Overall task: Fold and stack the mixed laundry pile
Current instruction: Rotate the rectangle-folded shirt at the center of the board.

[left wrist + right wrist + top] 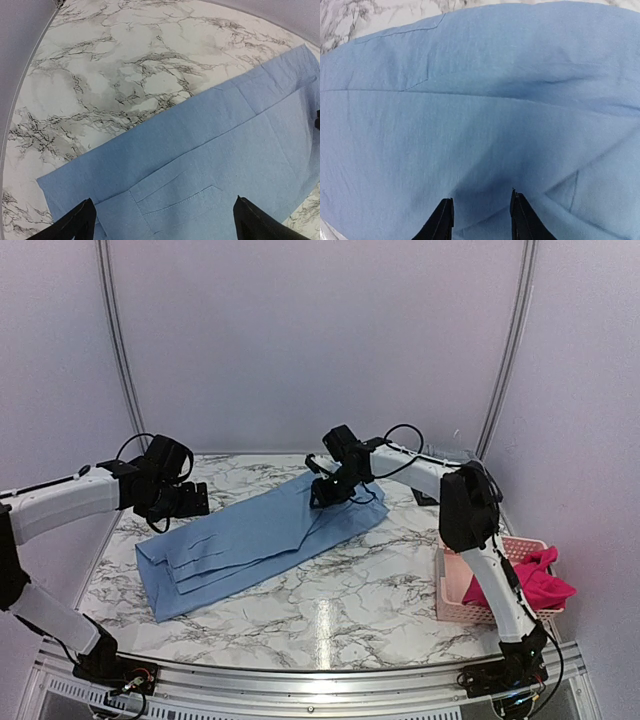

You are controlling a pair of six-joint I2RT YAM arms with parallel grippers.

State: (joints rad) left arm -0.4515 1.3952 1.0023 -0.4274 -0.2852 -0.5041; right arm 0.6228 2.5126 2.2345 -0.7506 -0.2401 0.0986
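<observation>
– Marbled surface, pale walls on three sides. Report where the work lies.

– I find the light blue shirt folded over on itself into a long strip. Its long axis runs from near left to far right in the top view. The magenta garment sits in the pink basket at the near right, well apart from the shirt.

– Pincers?

– My left pincer stands fully open with nothing in it, hovering near the far edge of the shirt's left half. The pocket lies between and just ahead of its fingertips in the wrist view. My right pincer is low over the far-right end, jaws drawn to a narrow gap. Cloth fills the view between them, and I cannot tell whether a fold is pinched.

– Which relation governs the next move?

– In my judgement, the shirt's length. Each arm is nearer its own end, so a fold across the long axis would likely need both ends worked together. The right arm is the nearer one to the basket for the second garment.
</observation>
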